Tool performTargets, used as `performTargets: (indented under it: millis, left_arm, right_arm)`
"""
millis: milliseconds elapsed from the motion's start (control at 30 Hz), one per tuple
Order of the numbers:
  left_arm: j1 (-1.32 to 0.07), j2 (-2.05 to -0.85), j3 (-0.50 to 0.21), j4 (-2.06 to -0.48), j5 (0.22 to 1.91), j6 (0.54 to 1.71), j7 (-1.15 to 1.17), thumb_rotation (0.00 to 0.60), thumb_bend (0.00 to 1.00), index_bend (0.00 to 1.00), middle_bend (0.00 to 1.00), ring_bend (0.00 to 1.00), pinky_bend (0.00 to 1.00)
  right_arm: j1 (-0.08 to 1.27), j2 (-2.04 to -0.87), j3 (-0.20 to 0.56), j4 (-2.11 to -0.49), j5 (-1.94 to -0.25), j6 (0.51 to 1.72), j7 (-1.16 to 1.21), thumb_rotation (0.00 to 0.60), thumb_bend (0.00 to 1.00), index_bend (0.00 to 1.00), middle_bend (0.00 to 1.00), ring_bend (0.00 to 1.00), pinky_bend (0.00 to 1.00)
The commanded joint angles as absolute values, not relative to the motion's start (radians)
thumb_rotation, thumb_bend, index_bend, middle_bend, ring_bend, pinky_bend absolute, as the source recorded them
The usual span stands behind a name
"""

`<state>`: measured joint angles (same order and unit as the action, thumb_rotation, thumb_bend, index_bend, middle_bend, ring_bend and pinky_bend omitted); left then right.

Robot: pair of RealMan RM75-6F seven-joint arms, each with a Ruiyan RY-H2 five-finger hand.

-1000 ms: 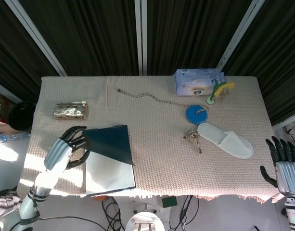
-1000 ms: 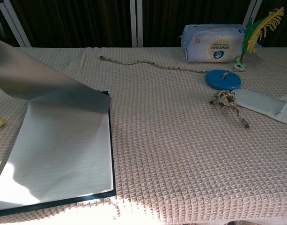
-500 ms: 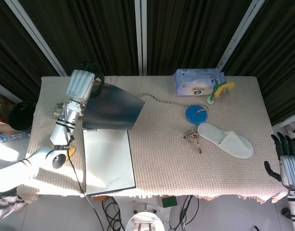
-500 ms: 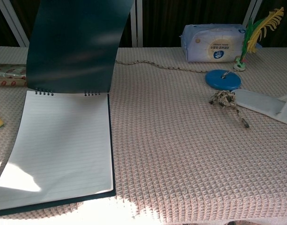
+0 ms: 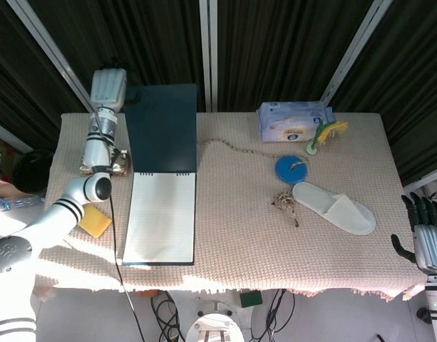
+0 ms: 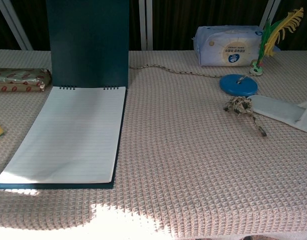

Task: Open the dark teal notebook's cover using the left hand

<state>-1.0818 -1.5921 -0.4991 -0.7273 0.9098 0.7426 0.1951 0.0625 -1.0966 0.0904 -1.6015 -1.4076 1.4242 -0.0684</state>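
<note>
Dark teal notebook (image 5: 161, 192): cover (image 5: 161, 128) stood swung up, lined page exposed; opening appeared nearly done. Left hand (image 5: 108, 87) beside cover; grasp indiscernible. Right hand (image 5: 423, 231) idle, fingers apart.

On the table: one dark teal spiral notebook (image 5: 161, 178), one white fabric slipper (image 5: 333, 208), one blue round disc (image 5: 291, 169), one blue-white tissue pack (image 5: 294, 120), one yellow sponge (image 5: 95, 221), one foil snack packet (image 6: 19, 80), one long braided rope (image 6: 166, 69).

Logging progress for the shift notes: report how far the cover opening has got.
Mostly done: the dark teal notebook's cover is flipped up past the spiral, exposing the lined page. In hand: the left robot hand is beside the cover's far edge; contact unclear. Left: laying the cover flat and letting go.
</note>
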Motion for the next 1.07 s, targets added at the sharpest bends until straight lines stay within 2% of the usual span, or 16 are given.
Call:
performTargets:
  millis: [33, 133, 267, 367, 467, 500, 600, 733, 933, 1067]
  left_arm:
    - [-1.038, -1.564, -0.467, -0.777, 0.976, 0.82, 0.123, 0.006, 0.15, 0.0, 0.02, 0.02, 0.12]
    - [-0.977, -1.504, -0.44, -0.9, 1.029, 0.913, 0.11, 0.0, 0.15, 0.0, 0.02, 0.01, 0.12]
    - [-0.841, -1.382, -0.379, -1.175, 1.133, 1.092, 0.1, 0.008, 0.16, 0.0, 0.02, 0.0, 0.12]
    - [-0.674, -1.267, -0.27, -1.431, 1.246, 1.274, 0.135, 0.044, 0.18, 0.03, 0.02, 0.0, 0.12]
    - [-0.528, -1.173, -0.136, -1.596, 1.335, 1.383, 0.185, 0.066, 0.14, 0.12, 0.05, 0.0, 0.12]
    - [-0.488, -1.16, -0.1, -1.621, 1.361, 1.419, 0.2, 0.067, 0.13, 0.13, 0.05, 0.0, 0.12]
    - [-0.364, -1.175, 0.01, -1.608, 1.467, 1.543, 0.188, 0.074, 0.12, 0.13, 0.05, 0.0, 0.12]
    - [-0.226, -1.262, 0.114, -1.459, 1.55, 1.652, 0.107, 0.13, 0.12, 0.13, 0.07, 0.0, 0.12]
    - [-0.059, -1.367, 0.153, -1.267, 1.577, 1.801, 0.073, 0.13, 0.13, 0.11, 0.07, 0.0, 0.12]
    - [-0.013, -1.382, 0.145, -1.228, 1.563, 1.815, 0.063, 0.115, 0.13, 0.09, 0.06, 0.0, 0.12]
  right_arm:
    - [0.06, -1.099, 0.088, -1.595, -1.416, 1.432, -0.06, 0.6, 0.34, 0.0, 0.0, 0.0, 0.0]
    - [0.055, -1.103, 0.085, -1.584, -1.426, 1.445, -0.045, 0.6, 0.34, 0.0, 0.0, 0.0, 0.0]
    - [0.048, -1.107, 0.08, -1.564, -1.439, 1.46, -0.021, 0.6, 0.34, 0.0, 0.0, 0.0, 0.0]
    - [0.044, -1.117, 0.077, -1.534, -1.454, 1.474, 0.008, 0.6, 0.34, 0.0, 0.0, 0.0, 0.0]
    - [0.041, -1.132, 0.077, -1.502, -1.468, 1.491, 0.033, 0.6, 0.34, 0.0, 0.0, 0.0, 0.0]
    - [0.04, -1.135, 0.077, -1.496, -1.473, 1.496, 0.038, 0.6, 0.34, 0.0, 0.0, 0.0, 0.0]
    - [0.034, -1.145, 0.071, -1.478, -1.492, 1.517, 0.052, 0.6, 0.34, 0.0, 0.0, 0.0, 0.0]
    - [0.026, -1.16, 0.063, -1.448, -1.513, 1.539, 0.061, 0.6, 0.34, 0.0, 0.0, 0.0, 0.0]
    - [0.022, -1.216, 0.044, -1.341, -1.572, 1.582, 0.063, 0.6, 0.33, 0.0, 0.0, 0.0, 0.0]
    - [0.014, -1.243, 0.032, -1.278, -1.608, 1.62, 0.087, 0.6, 0.33, 0.0, 0.0, 0.0, 0.0]
